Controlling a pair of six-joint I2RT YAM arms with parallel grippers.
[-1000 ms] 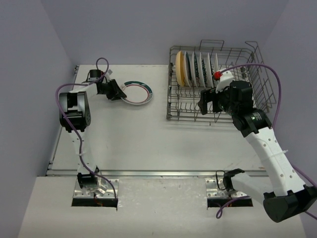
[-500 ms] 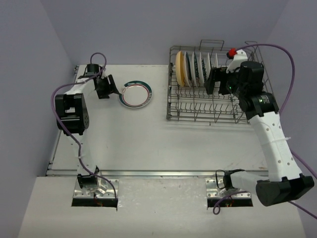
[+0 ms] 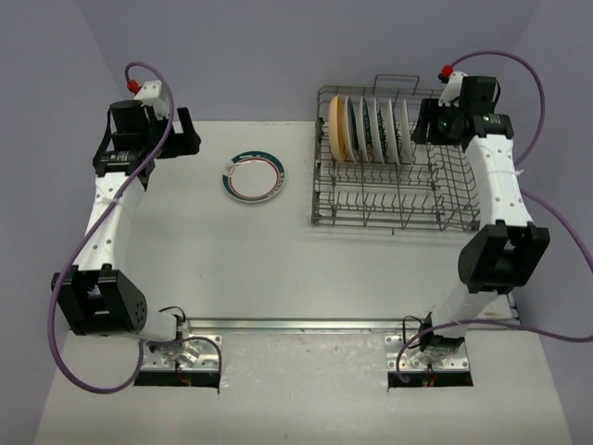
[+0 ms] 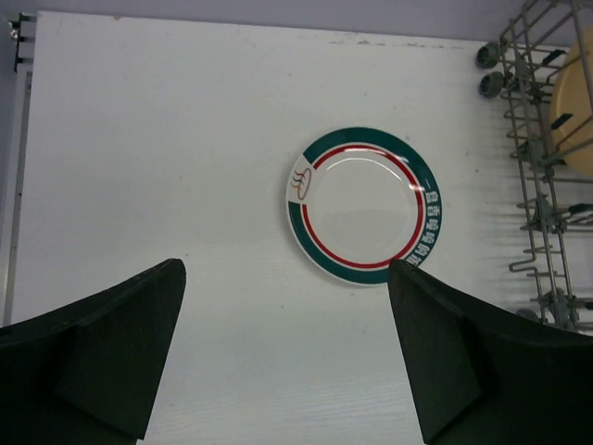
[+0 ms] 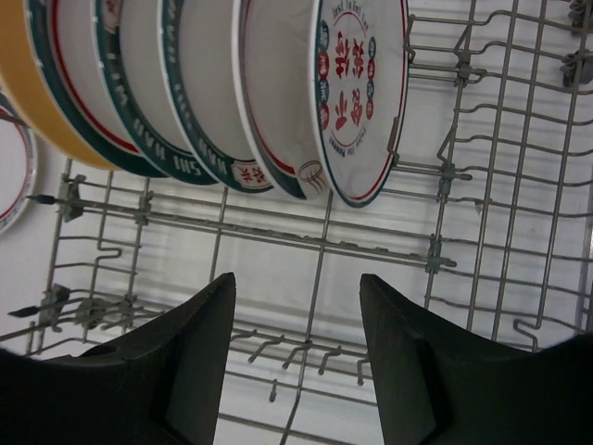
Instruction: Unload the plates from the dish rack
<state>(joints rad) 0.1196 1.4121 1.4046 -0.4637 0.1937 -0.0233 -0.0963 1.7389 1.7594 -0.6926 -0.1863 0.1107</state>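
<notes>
Looking down in the top view, the dish rack (image 3: pixel 389 211) sat on the desk (image 3: pixel 278 269). A row of plates (image 3: pixel 375 130) stood on edge in the rack's far left part, with the tan-yellow plate (image 3: pixel 337 128) at the row's left end. One loose plate (image 3: pixel 254 174) lay flat on the desk, left of the rack and apart from it. The left pincer (image 3: pixel 185 137) hung well left of the rack, beyond the loose plate and touching nothing. The right pincer (image 3: pixel 422 122) hung over the rack's far side, just right of the plate row.

In the left wrist view, the left pincer (image 4: pixel 287 357) was spread wide with nothing between its fingers (image 4: pixel 111 357). The loose plate (image 4: pixel 366 206), white with a teal band and a red ring, lay below it, left of the rack (image 4: pixel 537 213). The edge of the tan-yellow plate (image 4: pixel 576 102) showed inside the rack.

In the right wrist view, the right pincer (image 5: pixel 296 357) was parted and gripping nothing, its fingers (image 5: pixel 176 366) over the rack wires (image 5: pixel 500 185). The plate with red characters (image 5: pixel 357 93) was the nearest in the row. Teal-rimmed plates leaned behind it, and the tan-yellow plate (image 5: pixel 37 83) was at the far end. Whether the fingers touched the wires could not be told.
</notes>
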